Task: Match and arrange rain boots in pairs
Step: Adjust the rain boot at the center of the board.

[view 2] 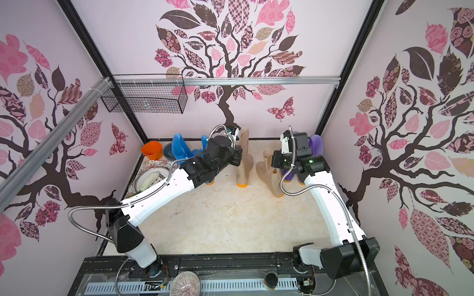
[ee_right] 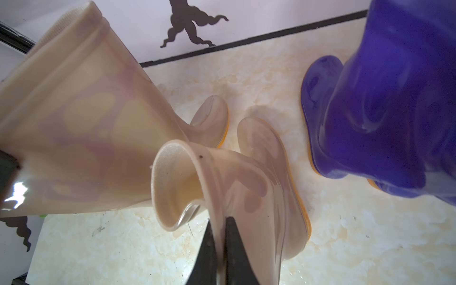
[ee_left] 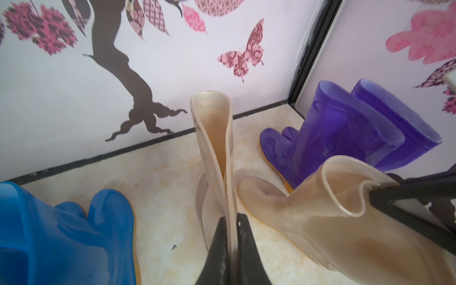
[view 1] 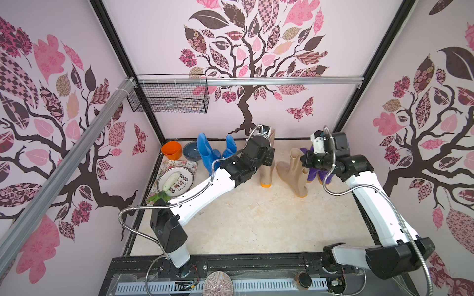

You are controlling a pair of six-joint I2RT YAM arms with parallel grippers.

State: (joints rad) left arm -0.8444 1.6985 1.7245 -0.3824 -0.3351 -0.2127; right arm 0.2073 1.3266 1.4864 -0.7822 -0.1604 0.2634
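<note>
Your left gripper point(ee_left: 231, 219) is clenched on the top rim of the first beige boot point(ee_left: 214, 138), pinching the thin rubber so that the shaft mouth is squeezed to a narrow slot. In both top views that boot stands tall near the middle of the far edge of the marbled tabletop point(view 1: 256, 223), its orange-yellow sole down. Your right gripper point(ee_right: 219, 223) is likewise closed tight, grasping the cuff of the second beige boot point(ee_right: 259, 187), whose rim buckles inward at the pinch (you see the fold best from the right wrist). The two beige boots sit just beside each other, toes close, with a strip of table between them. To their right the purple boots point(ee_left: 345, 138) stand as a pair in the far right corner with their shafts touching, and your right arm hides most of them in the top views. On the far left the blue boots point(view 1: 205, 151) stand side by side, partly covered by your left arm. They are just beside the grey-blue bowl point(view 1: 191, 150) and the orange cup point(view 1: 171, 151). In front of those lies a floral tray point(view 1: 191, 164) carrying a plate point(view 1: 185, 172) with a white radish point(view 1: 170, 180) on it.
</note>
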